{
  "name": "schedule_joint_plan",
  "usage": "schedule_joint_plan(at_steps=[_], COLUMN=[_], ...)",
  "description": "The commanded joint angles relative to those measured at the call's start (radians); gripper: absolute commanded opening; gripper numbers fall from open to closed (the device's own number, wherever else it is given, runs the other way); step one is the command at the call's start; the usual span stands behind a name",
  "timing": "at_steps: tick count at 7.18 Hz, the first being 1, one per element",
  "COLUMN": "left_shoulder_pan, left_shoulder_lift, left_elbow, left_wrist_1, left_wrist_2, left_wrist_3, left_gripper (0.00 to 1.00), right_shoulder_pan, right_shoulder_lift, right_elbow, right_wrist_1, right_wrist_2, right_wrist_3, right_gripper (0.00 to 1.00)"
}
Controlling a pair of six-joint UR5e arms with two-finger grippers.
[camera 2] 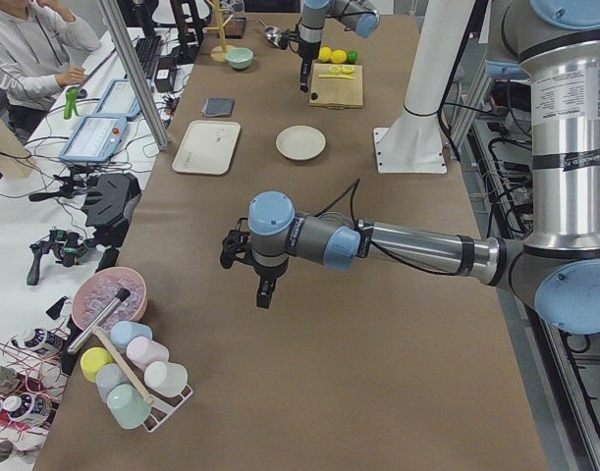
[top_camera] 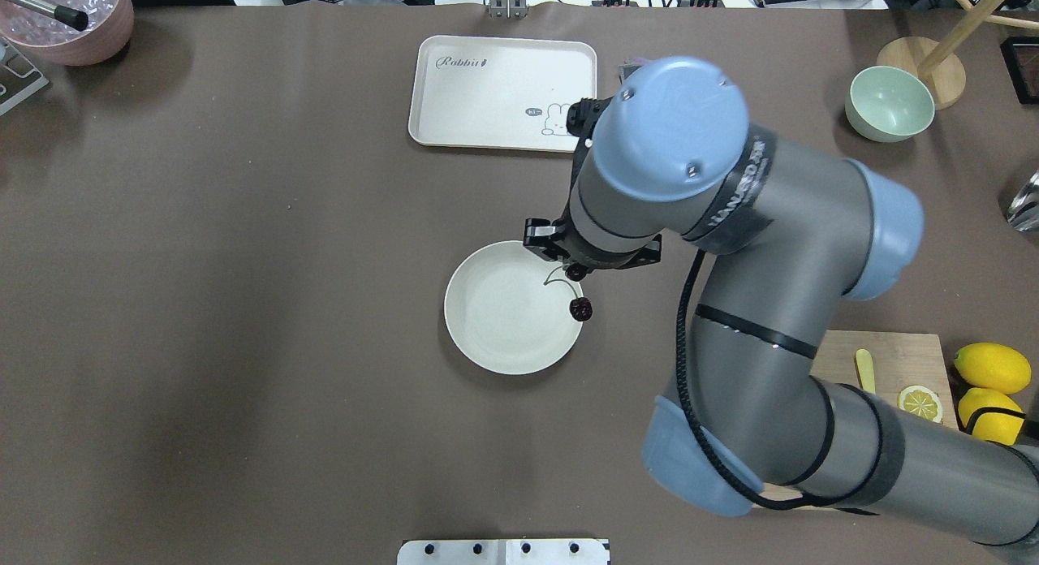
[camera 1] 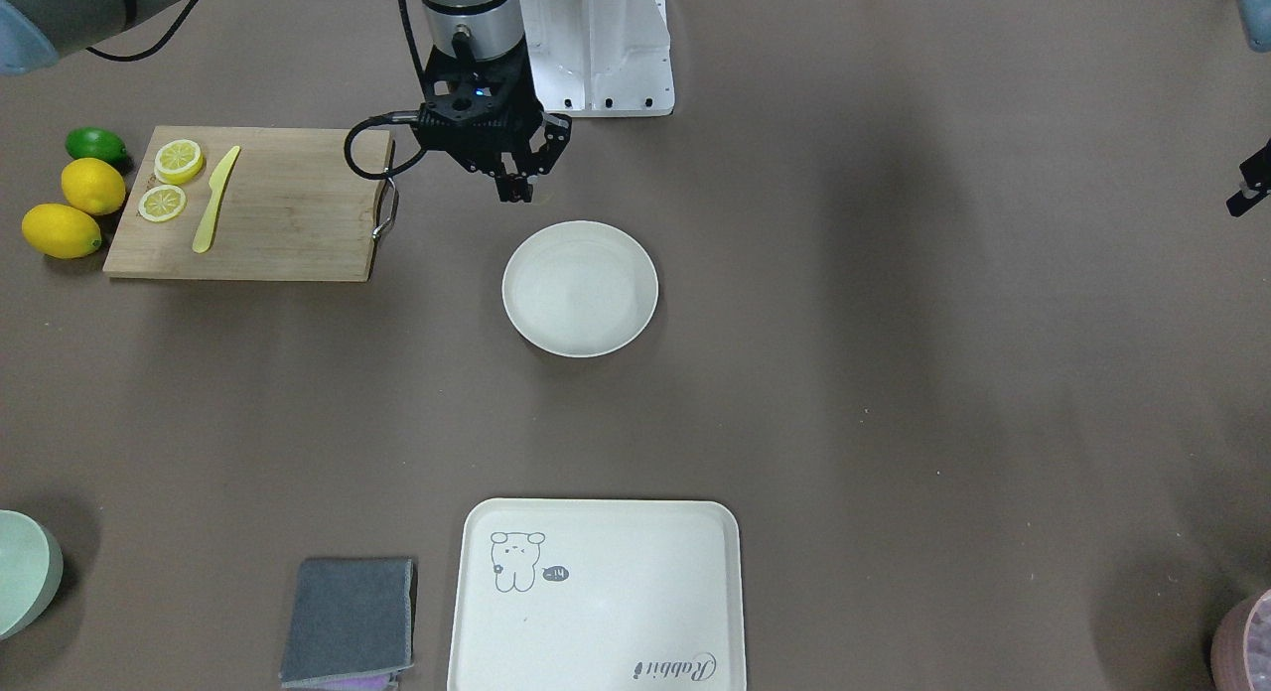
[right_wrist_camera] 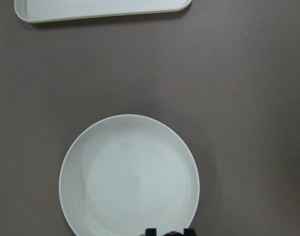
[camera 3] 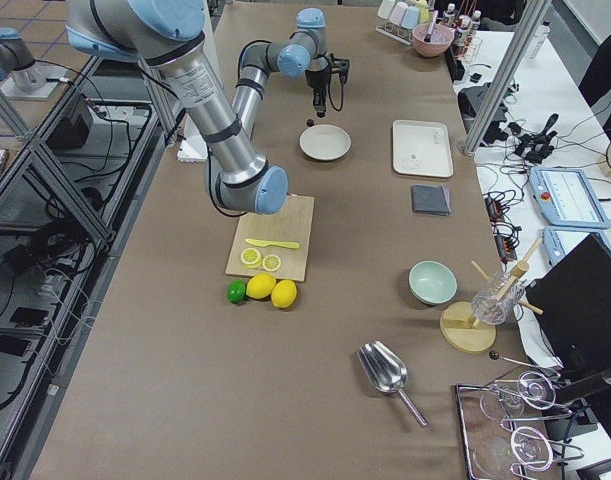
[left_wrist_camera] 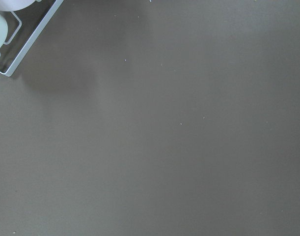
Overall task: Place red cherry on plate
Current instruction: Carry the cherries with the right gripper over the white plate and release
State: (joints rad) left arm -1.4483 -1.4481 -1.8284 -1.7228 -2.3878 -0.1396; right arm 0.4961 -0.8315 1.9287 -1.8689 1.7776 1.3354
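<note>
The red cherry [top_camera: 580, 308], dark and glossy on a thin pale stem, dangles from my right gripper [top_camera: 571, 271], which is shut on it. In the overhead view it hangs over the right rim of the plate [top_camera: 503, 313]. The plate [camera 1: 580, 289] is round, cream-white and holds nothing. In the front view the right gripper [camera 1: 514, 188] points down just past the plate's robot-side edge. The right wrist view looks down on the plate [right_wrist_camera: 130, 177], with a dark red spot between the fingertips at the bottom edge. My left gripper [camera 2: 265, 291] hovers over bare table far from the plate; its jaws cannot be judged.
A wooden cutting board [camera 1: 288, 214] carries lemon slices and a yellow knife, with lemons [camera 1: 74, 209] and a lime beside it. A bear tray [camera 1: 596, 592], a grey cloth [camera 1: 348, 621] and a green bowl [camera 1: 20, 572] lie along the operators' side.
</note>
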Motion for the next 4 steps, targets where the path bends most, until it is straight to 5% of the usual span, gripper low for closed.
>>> schedule_joint_plan(at_steps=[1, 4], left_shoulder_pan=[0.000, 0.000], left_shoulder_lift=[0.015, 0.020], left_elbow=[0.000, 0.001], left_wrist_1=[-0.023, -0.024], left_wrist_2=[-0.001, -0.007], left_wrist_3=[0.000, 0.000], left_gripper=[0.98, 0.98], right_shoulder_pan=[-0.048, -0.099], right_shoulder_lift=[0.005, 0.008], right_elbow=[-0.103, -0.215], right_wrist_1=[0.060, 0.177], right_wrist_2=[-0.063, -0.162], right_wrist_3=[0.039, 0.093], right_gripper=[0.00, 0.00])
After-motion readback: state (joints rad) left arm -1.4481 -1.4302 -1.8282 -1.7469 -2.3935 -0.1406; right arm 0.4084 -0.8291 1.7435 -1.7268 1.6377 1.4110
